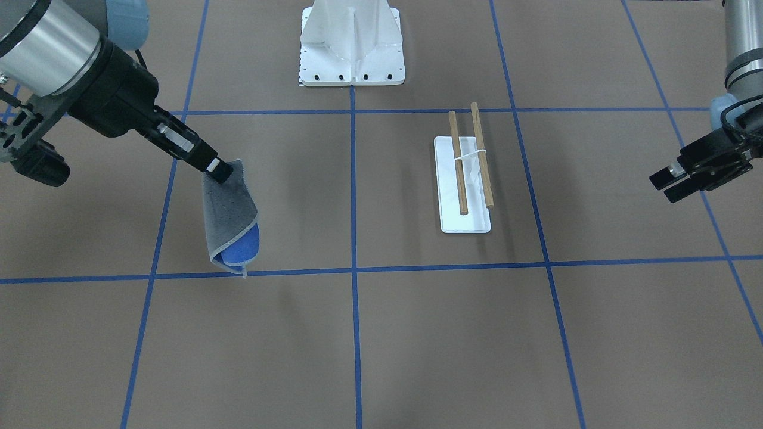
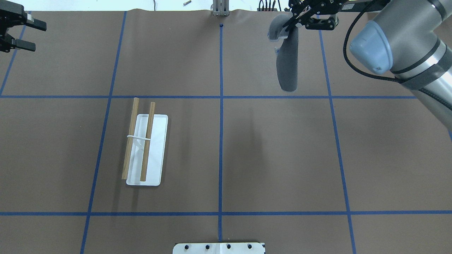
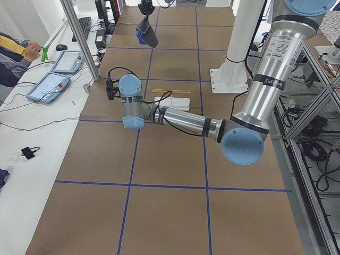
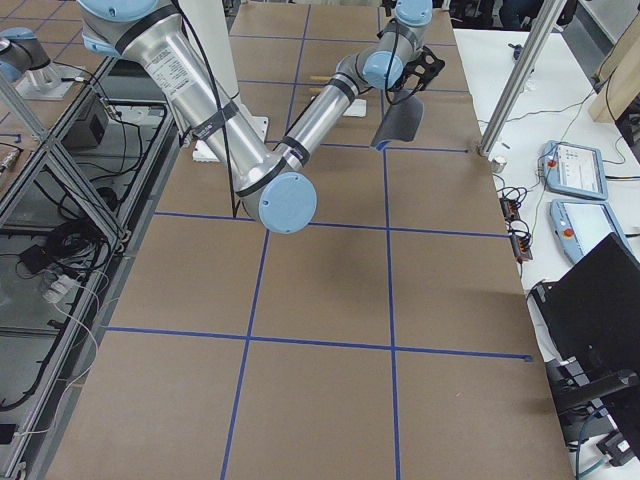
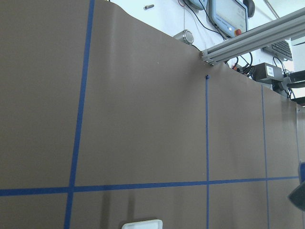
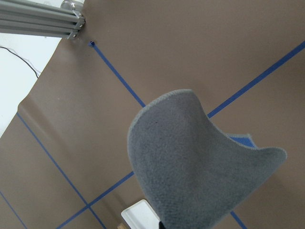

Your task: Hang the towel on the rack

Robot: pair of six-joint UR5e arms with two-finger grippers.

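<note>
Grey towel (image 1: 229, 217), blue underside showing, hangs at left of frame from our right gripper (image 1: 220, 171), jaws clamped on its top edge, well apart from the rack (image 1: 467, 179); our left gripper (image 1: 663, 186) gapes, holding nothing.

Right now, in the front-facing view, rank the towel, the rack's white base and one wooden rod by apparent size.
1-2. white base and towel: about alike; the towel hangs raised, nearer the camera, so no ranking.
3. wooden rod: clearly smallest.
</note>
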